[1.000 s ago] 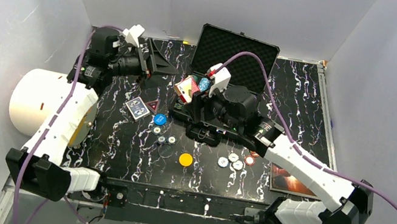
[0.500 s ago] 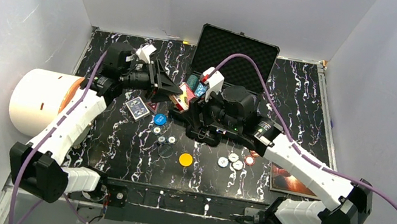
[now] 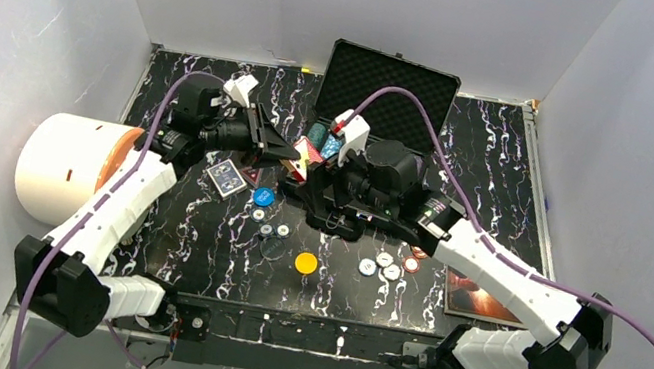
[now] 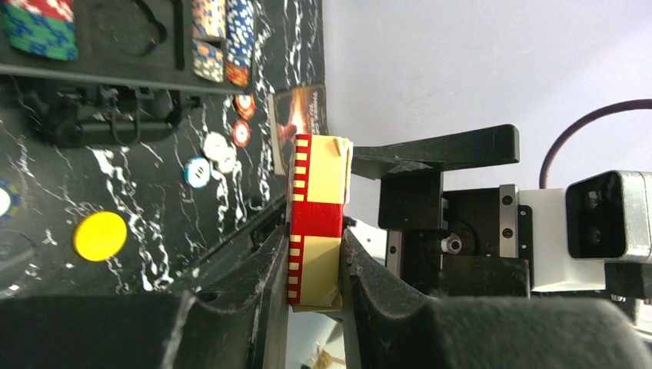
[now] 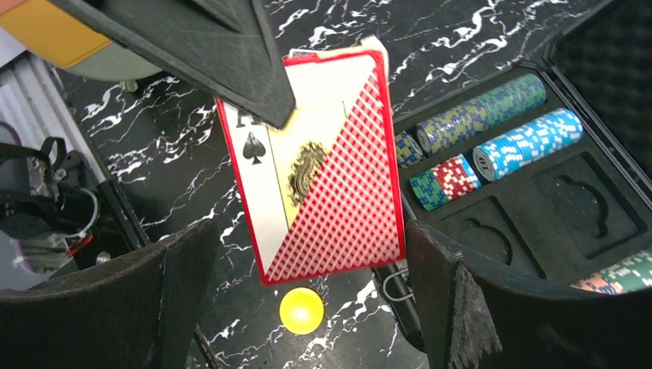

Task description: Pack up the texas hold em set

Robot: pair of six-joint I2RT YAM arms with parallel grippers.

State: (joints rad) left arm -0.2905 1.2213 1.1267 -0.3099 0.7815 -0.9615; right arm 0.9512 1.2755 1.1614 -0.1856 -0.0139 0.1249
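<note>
Left wrist view: left fingers (image 4: 257, 280) are clamping the red card deck (image 4: 317, 219); right fingers (image 5: 434, 284), spread wide, are apparently flanking it untouched.

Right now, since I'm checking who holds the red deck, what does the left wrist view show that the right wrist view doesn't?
Only the left wrist view shows the red card deck edge-on, clamped in the left gripper, plus loose chips and the dark book on the table. Only the right wrist view shows the deck's face, with an ace of spades, and the right gripper open either side of it. Both show the deck, the yellow disc and chip rows in the black case.
</note>
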